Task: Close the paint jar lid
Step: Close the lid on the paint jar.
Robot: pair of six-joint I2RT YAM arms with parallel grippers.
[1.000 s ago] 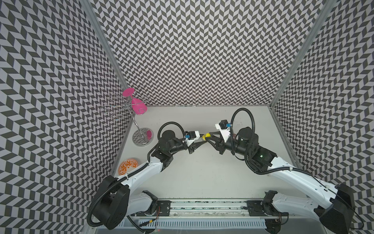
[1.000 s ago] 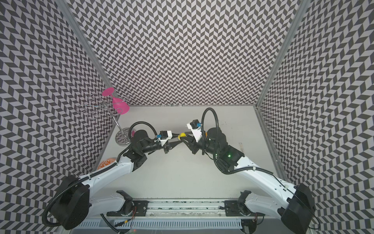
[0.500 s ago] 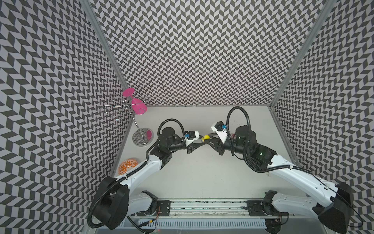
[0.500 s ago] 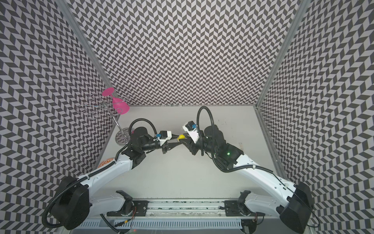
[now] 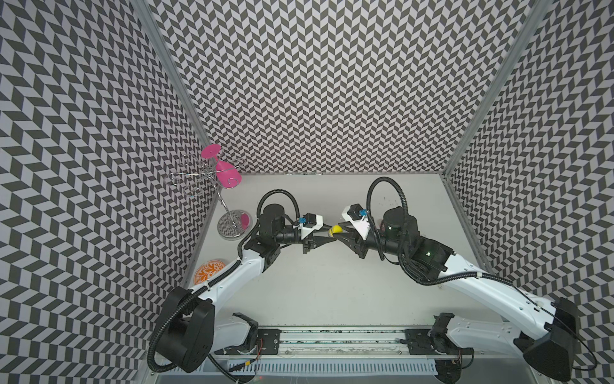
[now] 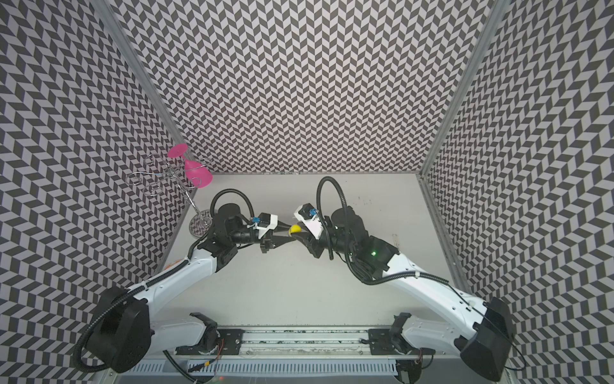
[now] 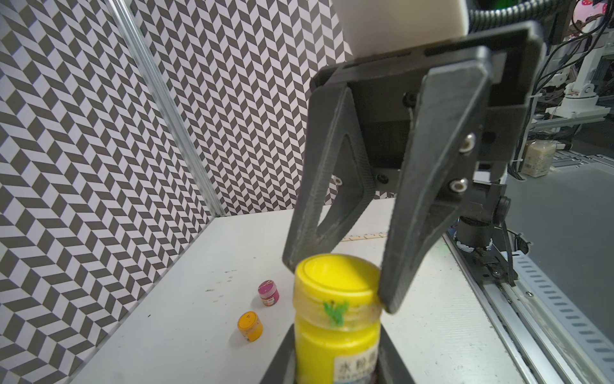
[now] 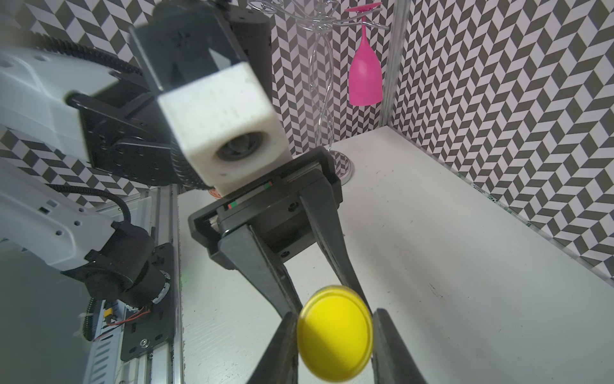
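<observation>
Yellow paint jar [image 7: 335, 345] aloft over table [image 5: 332, 289], mid-workspace between arms. Grip: left gripper [image 5: 327, 233] clamped on jar body; right gripper [image 5: 341, 231] pinching lid [image 8: 335, 325], which sits on jar mouth.

Chevron walls [image 5: 315, 83] on three sides, rail [image 5: 339, 344] along near edge; open tabletop beneath jar and toward rail.

Label [image 7: 355, 365]: "水粉", rest cut off.

Count:
- three paints: yellow, magenta pot [image 7: 268, 292], orange pot [image 7: 250, 326]
- one pink glass [image 5: 227, 174] on wire rack [image 5: 228, 228]
- one orange coaster [image 5: 209, 277]
</observation>
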